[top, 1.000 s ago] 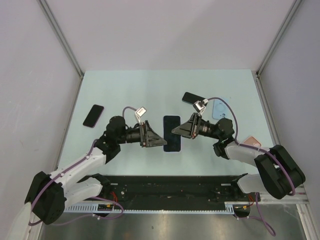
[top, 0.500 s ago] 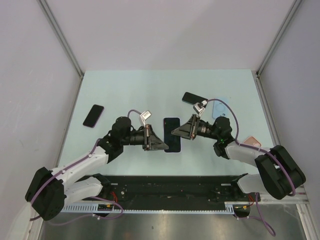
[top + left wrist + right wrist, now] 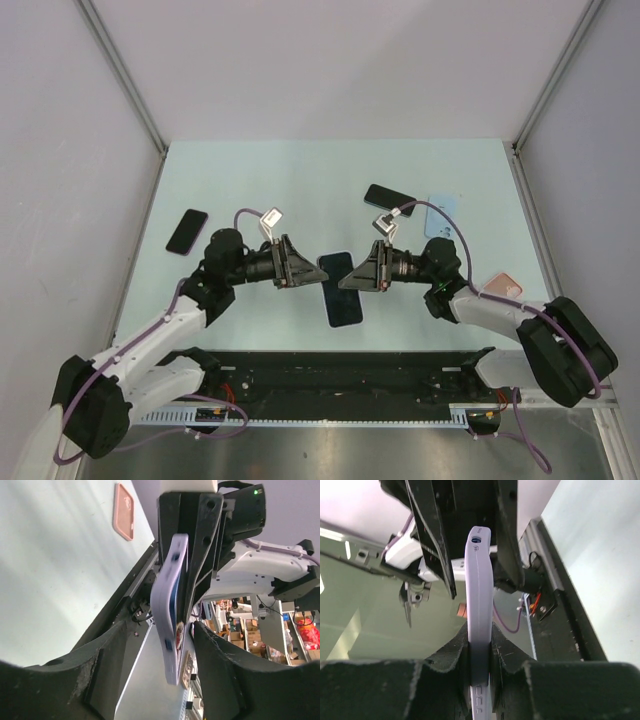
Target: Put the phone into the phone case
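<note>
The phone [image 3: 341,291] sits at the centre of the top view, low of the middle, held between the two arms above the pale green table [image 3: 300,180]. Its dark screen faces up and it lies askew, its upper end leaning toward the left of the frame. A thin pale lilac border runs round it. That border is the phone case [image 3: 163,605], which in both wrist views shows edge-on as a slim lilac band with rounded corners and small dark button marks along its side. In the left wrist view a strip of dark blue lies inside the lilac rim, so the phone appears seated in the case. The right gripper [image 3: 353,278] is clamped on the case, and in its own camera the black fingers [image 3: 451,661] press against both faces of the lilac edge at the bottom of the frame. The left gripper [image 3: 306,270] stands apart: its fingers [image 3: 107,672] spread wide with the end of the case between them, a gap showing on either side. Elsewhere on the table, a black phone [image 3: 186,232] lies at the left, a second dark phone [image 3: 390,197] and a pale blue case [image 3: 441,217] lie upper right, and a pink case [image 3: 503,286] lies at the right edge.
</note>
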You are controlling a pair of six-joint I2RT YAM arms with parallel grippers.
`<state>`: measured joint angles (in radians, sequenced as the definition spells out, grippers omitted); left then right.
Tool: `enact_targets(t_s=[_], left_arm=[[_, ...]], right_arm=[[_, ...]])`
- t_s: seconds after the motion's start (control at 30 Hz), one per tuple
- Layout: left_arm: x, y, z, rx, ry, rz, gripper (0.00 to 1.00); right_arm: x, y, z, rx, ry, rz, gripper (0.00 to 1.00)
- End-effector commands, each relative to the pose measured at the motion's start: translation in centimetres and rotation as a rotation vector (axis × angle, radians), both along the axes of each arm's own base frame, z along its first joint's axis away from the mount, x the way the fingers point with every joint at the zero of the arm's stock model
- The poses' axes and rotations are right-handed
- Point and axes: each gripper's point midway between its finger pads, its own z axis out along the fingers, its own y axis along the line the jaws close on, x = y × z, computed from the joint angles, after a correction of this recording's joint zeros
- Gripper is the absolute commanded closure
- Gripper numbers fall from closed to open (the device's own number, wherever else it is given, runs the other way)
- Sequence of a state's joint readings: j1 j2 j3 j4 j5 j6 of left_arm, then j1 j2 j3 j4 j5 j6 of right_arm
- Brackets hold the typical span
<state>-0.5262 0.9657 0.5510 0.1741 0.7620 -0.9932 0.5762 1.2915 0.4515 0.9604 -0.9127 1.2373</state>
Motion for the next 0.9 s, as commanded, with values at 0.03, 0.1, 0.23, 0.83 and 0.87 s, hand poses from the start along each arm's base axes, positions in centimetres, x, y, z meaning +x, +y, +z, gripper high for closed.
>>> enact_targets(t_s=[0.03,0.1,0.23,0.83,0.87], left_arm=[[0.1,-0.3,3.4,-0.085,-0.105,-0.036,0.42],[0.2,-0.4,3.3,-0.083,-0.099,-0.042,0.49],[0.7,-0.2,2.4,-0.068,-0.084,-0.027,0.72],[-0.2,-0.4,-1.0,0.098,-0.147,-0.256,1.00],[-0.4,-0.4,-1.3,0.104,-0.155,-0.285,1.00]], right_arm=[[-2.8,0.4,4.0,0.087,-0.149,0.097,1.00],[-2.7,0.5,3.8,0.080,-0.142,0.094,1.00],[-2.8,0.5,3.7,0.078,-0.144,0.099,1.00],[0.4,-0.9,1.3,-0.091,-0.275,-0.007,0.48],[0.7,-1.2,0.9,-0.154,-0.251,-0.008,0.44]])
